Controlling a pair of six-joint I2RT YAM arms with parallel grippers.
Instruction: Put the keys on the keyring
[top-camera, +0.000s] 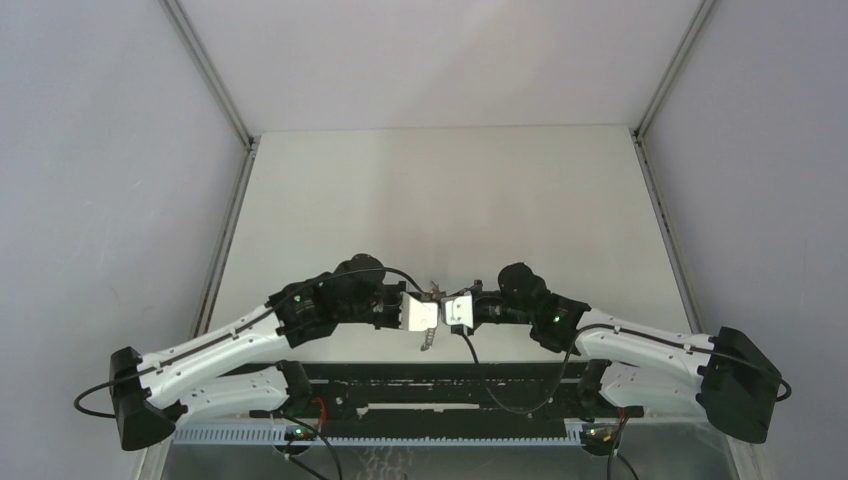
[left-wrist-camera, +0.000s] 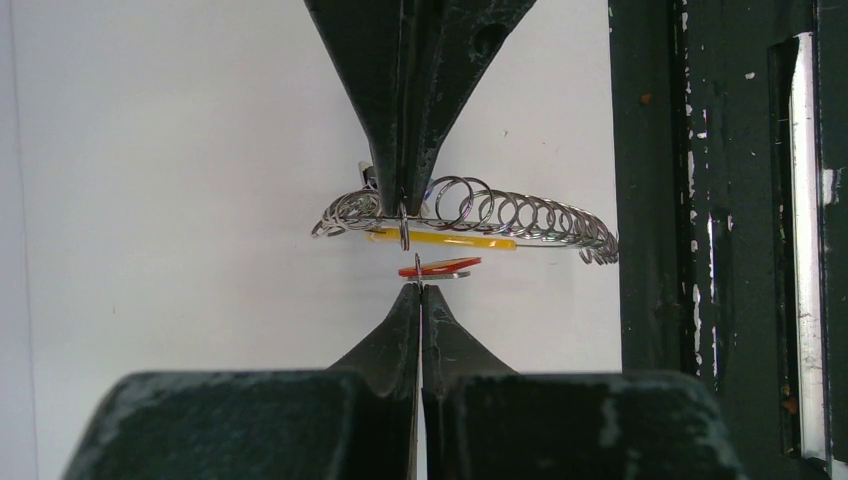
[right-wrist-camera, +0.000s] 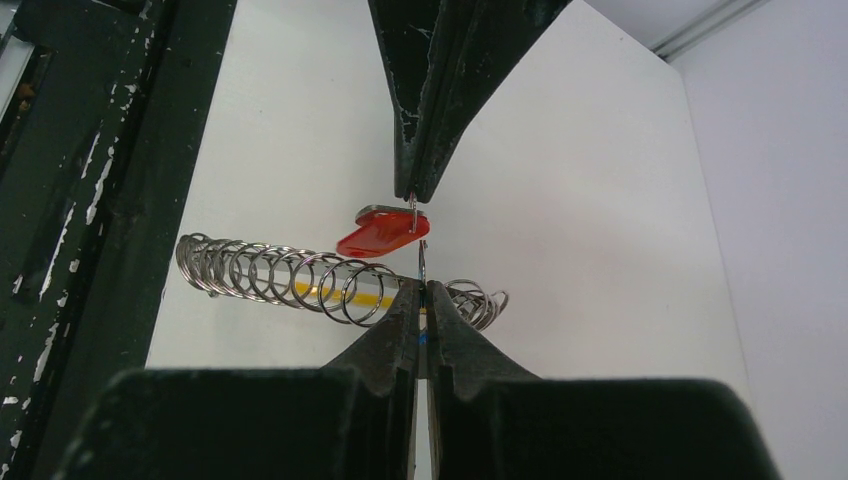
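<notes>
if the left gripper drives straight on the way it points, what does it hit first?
Probably the red key, hanging right at the left gripper tips. Just behind it is the right gripper, pointing back nose to nose. The gap between them is hard to judge.

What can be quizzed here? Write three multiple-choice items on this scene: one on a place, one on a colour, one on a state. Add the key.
1. Where is the red key?
A) flat on the table
B) in the air between the two arms' jaws
C) by the far wall

2. What colour is the key alongside the coil of rings?
A) green
B) blue
C) yellow

3. How do the jaws stand?
A) both shut
B) both wide open
C) left open, right shut

Key:
1 B, it hangs where the two pairs of tips meet.
2 C, the yellow key lies edge-on along the coil.
3 A, each wrist view shows both pairs of tips pressed together.
</notes>
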